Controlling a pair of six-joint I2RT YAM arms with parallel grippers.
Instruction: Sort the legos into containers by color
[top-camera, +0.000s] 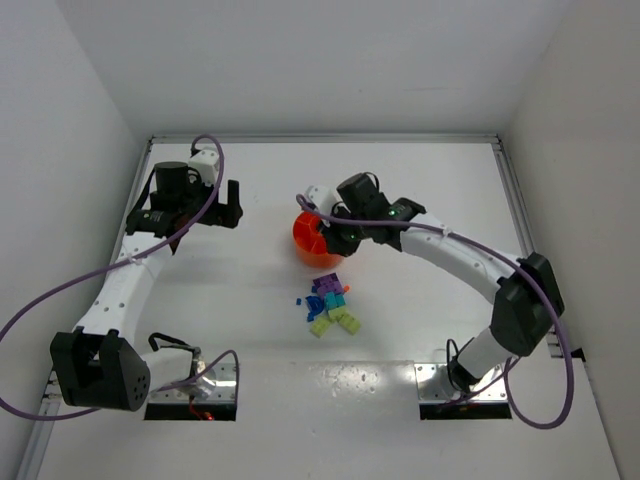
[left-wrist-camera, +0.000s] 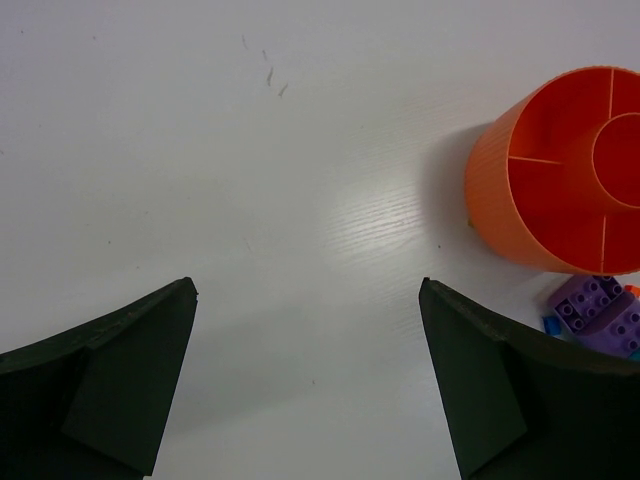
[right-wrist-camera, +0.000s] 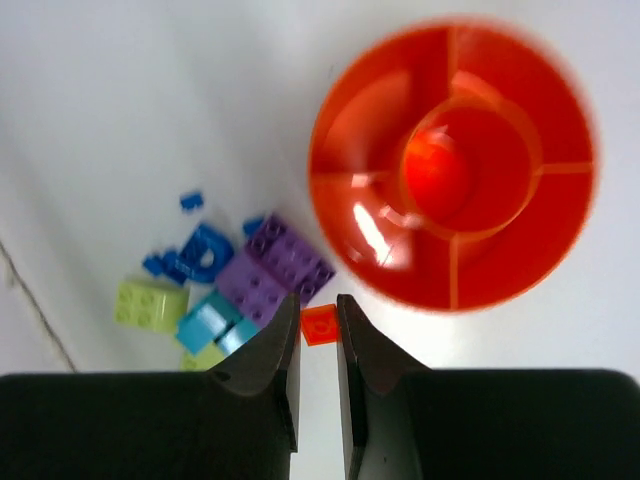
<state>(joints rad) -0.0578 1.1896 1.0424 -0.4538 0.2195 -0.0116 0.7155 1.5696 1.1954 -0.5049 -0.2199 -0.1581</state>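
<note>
Your right gripper (right-wrist-camera: 318, 302) has its jaws pinched on a small orange brick (right-wrist-camera: 320, 327), and the orange bowl (right-wrist-camera: 500, 265) lies just ahead of the tips. Bring the brick fully over one section and stay low before you let go. The left gripper (left-wrist-camera: 307, 290) has its jaws wide apart and holds nothing.

We see bowl (right-wrist-camera: 500, 80) orange all over, outer wall ribbed. Purple legos (right-wrist-camera: 275, 270), blue legos (right-wrist-camera: 205, 252), teal legos (right-wrist-camera: 208, 322), yellow-green legos (right-wrist-camera: 150, 303), one orange lego (right-wrist-camera: 319, 325). We note table (top-camera: 250, 300) white, faint grain streaks. Arms (top-camera: 460, 260) white, black joints. Cables (top-camera: 207, 138) purple. Fingers (right-wrist-camera: 265, 370) black.
</note>
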